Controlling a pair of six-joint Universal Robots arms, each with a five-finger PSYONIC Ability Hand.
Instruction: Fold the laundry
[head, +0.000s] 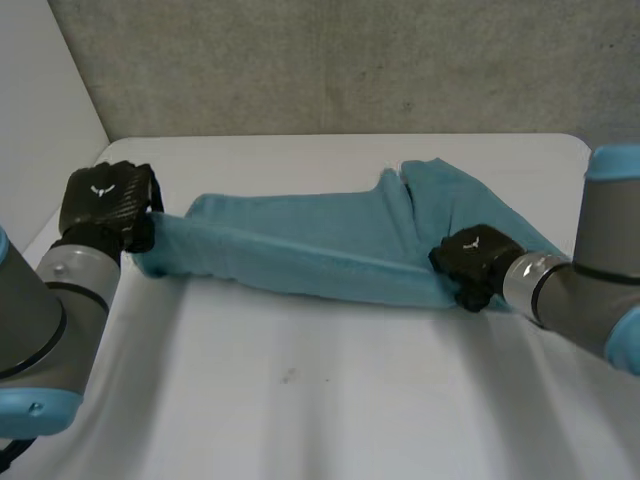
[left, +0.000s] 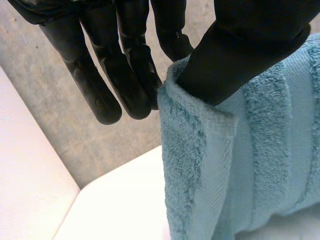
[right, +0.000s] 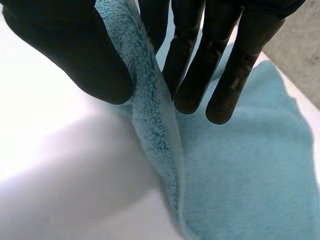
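At about 9 o'clock on the desk (head: 300, 400), the left hand (head: 105, 205) pinches the end of the blue towel (head: 320, 245). In its wrist view the thumb (left: 250, 45) presses a hemmed, doubled-over corner against the fingers (left: 142, 80), so the hold is on the edge band and not on loose pile.

From there the towel runs across the middle of the desk as a long, sagging strip. Its near edge is lifted a little, and its far part lies bunched on the desk toward 1 o'clock.

It looks like thick terry: soft, limp and light, with no stiffness of its own. It will likely droop between any two holds, and its nap should grip well and not slip. The woven hems and corners are the firmest places to take it.

At about 3 o'clock the right hand (head: 475, 262) clamps the towel's near edge, thumb (right: 75, 55) on one side of the raised fold and fingers (right: 195, 75) on the other.
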